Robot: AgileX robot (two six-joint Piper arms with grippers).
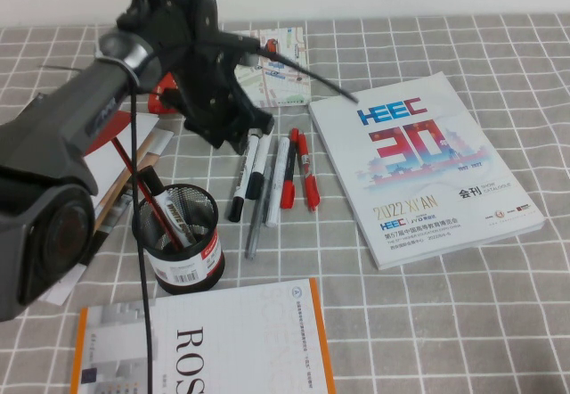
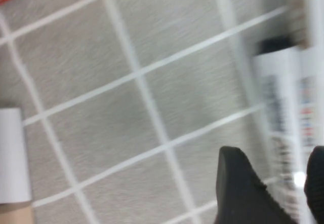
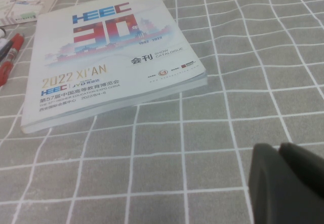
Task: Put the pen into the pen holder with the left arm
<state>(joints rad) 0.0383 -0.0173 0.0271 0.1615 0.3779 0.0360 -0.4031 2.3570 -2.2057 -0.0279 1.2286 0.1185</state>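
Observation:
Two white-barrelled markers with black caps [image 1: 248, 176] lie side by side in a row of pens on the checked cloth. My left gripper [image 1: 239, 135] hovers low over their far ends. In the left wrist view it [image 2: 273, 155] is open, its two black fingers [image 2: 238, 193] on either side of a blurred white marker barrel [image 2: 288, 117] with a black end plug. The black mesh pen holder [image 1: 178, 233], with a barcode sticker and a red band, stands nearer me and left of the pens, with a red pen in it. My right gripper [image 3: 283, 181] is shut and empty, out of the high view.
A slim grey pen [image 1: 254, 225], a white pen [image 1: 278, 180] and two red-capped pens [image 1: 298, 176] lie beside the markers. A HEEC catalogue [image 1: 427, 162] lies to the right, also in the right wrist view [image 3: 111, 51]. An orange-edged book [image 1: 232, 340] lies in front. A small booklet [image 1: 280, 64] lies behind.

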